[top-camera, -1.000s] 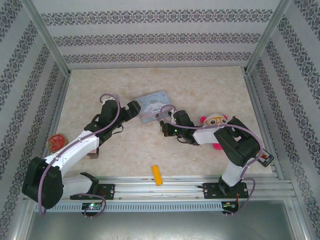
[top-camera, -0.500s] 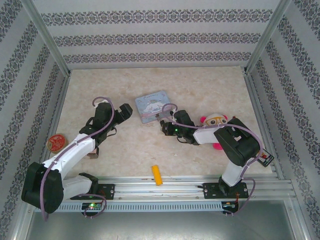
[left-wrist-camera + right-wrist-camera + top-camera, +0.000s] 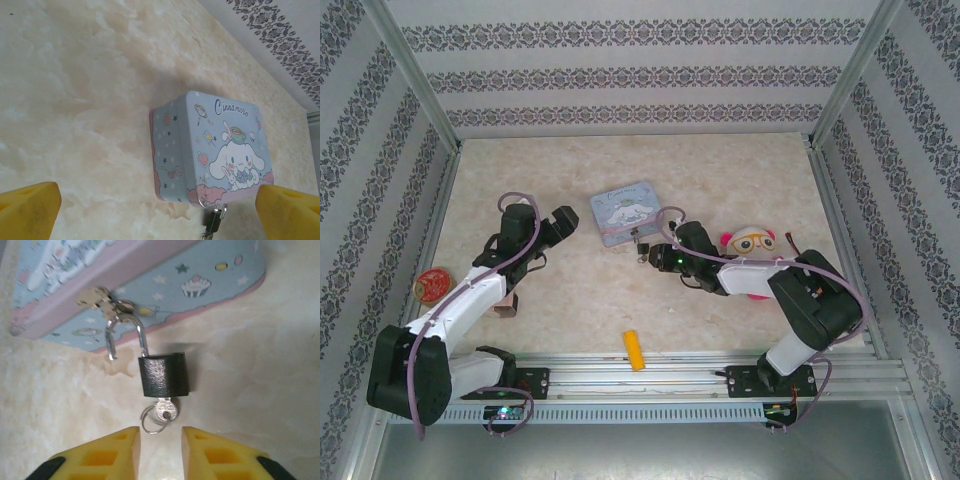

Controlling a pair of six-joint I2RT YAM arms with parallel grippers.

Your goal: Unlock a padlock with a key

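The padlock (image 3: 164,375) lies on the marbled surface (image 3: 260,370) just beside the pale blue cartoon tin (image 3: 200,275), its shackle (image 3: 125,327) sprung on one side with the free leg clear of the dark body, while the loop remains threaded through the tin's hasp (image 3: 95,297). The key (image 3: 166,411) sits in the keyhole, its small ring (image 3: 149,423) resting on the surface. The right pincer (image 3: 160,440) hovers just short of the key's head, jaws slightly apart and gripping nothing; the left pincer (image 3: 567,222) stands wide apart beside the tin, well clear of the lock. The lock looks opened, so the danger now lies in a careless touch. A forward nudge from the right fingertips could press the body up the shackle and snap it shut again. A fingertip catching the ring could drag the key out or swing the lock round on the hasp. With nothing steadying the tin, any shove might slide the whole box.
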